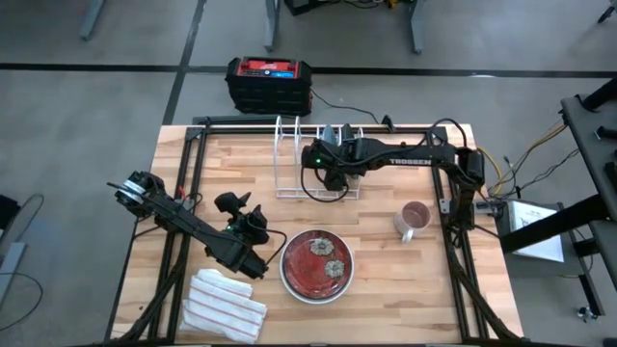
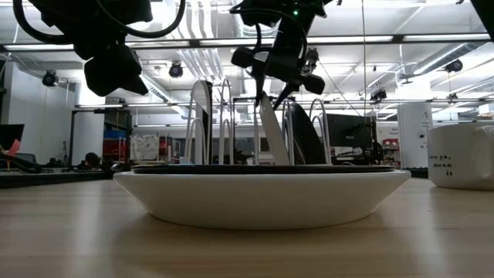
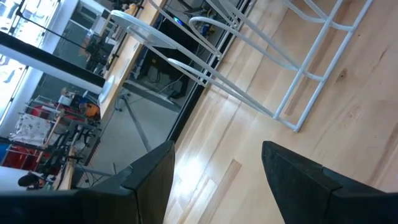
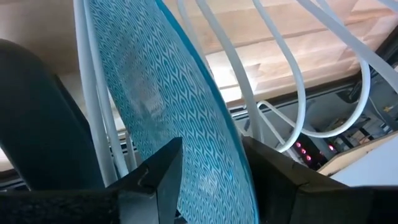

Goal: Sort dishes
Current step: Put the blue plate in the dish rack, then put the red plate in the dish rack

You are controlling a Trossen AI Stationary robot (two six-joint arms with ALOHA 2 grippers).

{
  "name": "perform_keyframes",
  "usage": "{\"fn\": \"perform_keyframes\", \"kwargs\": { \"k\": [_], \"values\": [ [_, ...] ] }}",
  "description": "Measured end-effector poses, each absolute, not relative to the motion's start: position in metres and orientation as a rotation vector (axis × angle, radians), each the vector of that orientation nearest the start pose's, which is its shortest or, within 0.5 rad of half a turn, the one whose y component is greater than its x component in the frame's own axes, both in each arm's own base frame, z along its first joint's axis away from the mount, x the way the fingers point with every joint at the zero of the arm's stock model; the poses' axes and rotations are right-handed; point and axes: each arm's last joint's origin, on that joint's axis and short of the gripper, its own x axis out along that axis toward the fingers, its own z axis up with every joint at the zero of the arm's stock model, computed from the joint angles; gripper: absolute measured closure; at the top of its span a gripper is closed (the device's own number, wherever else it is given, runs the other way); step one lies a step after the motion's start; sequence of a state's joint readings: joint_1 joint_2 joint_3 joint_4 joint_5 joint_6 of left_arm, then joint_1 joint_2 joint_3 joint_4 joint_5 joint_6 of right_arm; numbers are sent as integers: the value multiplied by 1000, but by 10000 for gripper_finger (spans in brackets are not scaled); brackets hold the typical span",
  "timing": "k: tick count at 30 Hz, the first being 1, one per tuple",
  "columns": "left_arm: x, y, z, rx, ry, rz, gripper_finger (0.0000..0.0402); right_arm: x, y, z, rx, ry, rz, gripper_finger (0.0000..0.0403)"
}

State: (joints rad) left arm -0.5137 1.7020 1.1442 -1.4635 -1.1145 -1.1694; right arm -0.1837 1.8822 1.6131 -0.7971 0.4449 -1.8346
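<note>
Standing in rack [image 1: 313, 159], blue dish [image 4: 180, 118] btwn right claw [image 4: 211, 168] fingers.

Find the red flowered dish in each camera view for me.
High view: red dish, front centre, beside the left pincer.
Low view: foreground, its dark rim shows above a white bowl.
Left wrist view: not in it.
Right wrist view: not in it.
Shared landmark: white wire rack.
</note>
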Motion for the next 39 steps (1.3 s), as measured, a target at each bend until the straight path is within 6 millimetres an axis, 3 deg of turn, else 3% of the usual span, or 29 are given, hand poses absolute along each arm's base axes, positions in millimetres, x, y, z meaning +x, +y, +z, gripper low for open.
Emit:
{"fn": "perform_keyframes", "kwargs": {
  "k": [10, 22, 25, 29, 32, 35, 39],
  "values": [
    [239, -105, 214, 506, 865, 984, 171, 377, -84, 289, -1652, 1307, 429, 246],
    [239, -105, 214, 504, 863, 985, 171, 334, -76, 354, -1469, 1184, 124, 247],
    [239, -105, 214, 500, 860, 985, 171, 319, -73, 370, -1243, 1120, -53, 254],
    [242, -106, 218, 483, 850, 983, 171, 301, -69, 389, -762, 960, -354, 269],
    [247, -109, 227, 462, 837, 971, 171, 288, -67, 397, -459, 872, -484, 281],
    [255, -114, 241, 437, 817, 947, 171, 275, -62, 397, -196, 862, -475, 292],
    [269, -122, 255, 389, 820, 871, 171, 268, -52, 385, 40, 943, -318, 307]
  ]
}}
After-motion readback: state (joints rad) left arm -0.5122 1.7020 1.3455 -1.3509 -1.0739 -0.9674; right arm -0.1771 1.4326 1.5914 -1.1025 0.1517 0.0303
